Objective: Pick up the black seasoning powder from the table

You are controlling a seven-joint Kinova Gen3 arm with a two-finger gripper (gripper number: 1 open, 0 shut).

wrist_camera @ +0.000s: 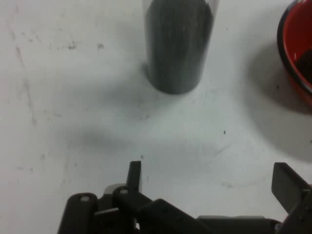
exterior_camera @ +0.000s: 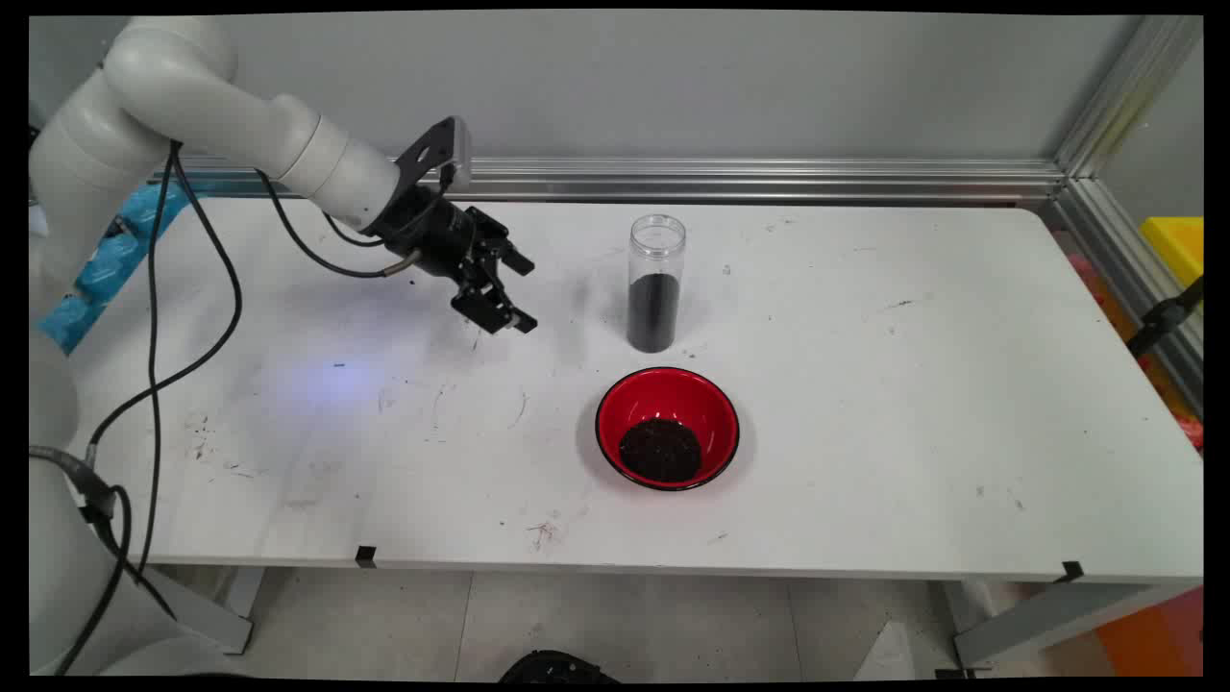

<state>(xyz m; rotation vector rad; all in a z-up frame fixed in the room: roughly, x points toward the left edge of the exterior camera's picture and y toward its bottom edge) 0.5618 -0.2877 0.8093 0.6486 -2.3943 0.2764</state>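
The big white bench [exterior_camera: 865, 384] holds two things, and I will use the red bowl [exterior_camera: 668, 428] as my marker. The bowl sits near the middle of the bench, toward the front edge, and it has a dark pile of crumbly stuff [exterior_camera: 660, 450] in its bottom.

Just behind the bowl, close but not touching, a clear jar [exterior_camera: 656, 284] stands upright. It has no lid, and the lower half is filled with the same dark stuff.

The black pincer [exterior_camera: 514, 293] hangs above the bench, behind the bowl and off to its left, beside the jar but apart from it. Its two fingers [wrist_camera: 134, 175] are spread wide, and nothing is between them. It points toward the jar, which from the hand's own camera sits straight ahead, with the bowl's rim at the right edge.
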